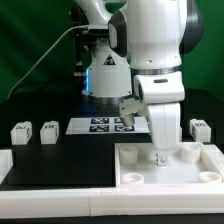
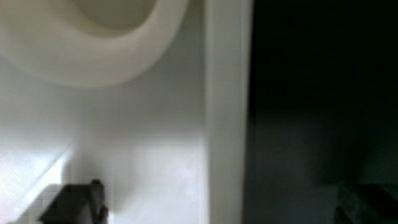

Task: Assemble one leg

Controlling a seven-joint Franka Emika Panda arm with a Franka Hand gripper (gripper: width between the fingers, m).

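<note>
Three legs show in the exterior view, small white blocks with tags: two at the left (image 1: 20, 131) (image 1: 48, 130) and one at the right (image 1: 199, 128). My gripper (image 1: 160, 153) is down at the far rim of the large white tray-like panel (image 1: 140, 172). In the wrist view my gripper (image 2: 210, 205) stands astride the panel's edge (image 2: 222, 110). One dark finger (image 2: 71, 205) is over the white panel and the other is faint over the dark table. The panel's rim lies between the fingers. A round corner hole (image 2: 111, 30) shows close by.
The marker board (image 1: 108, 125) lies on the black table behind the panel. The arm's own body fills the middle of the exterior view and hides what is behind it. A green wall stands at the back.
</note>
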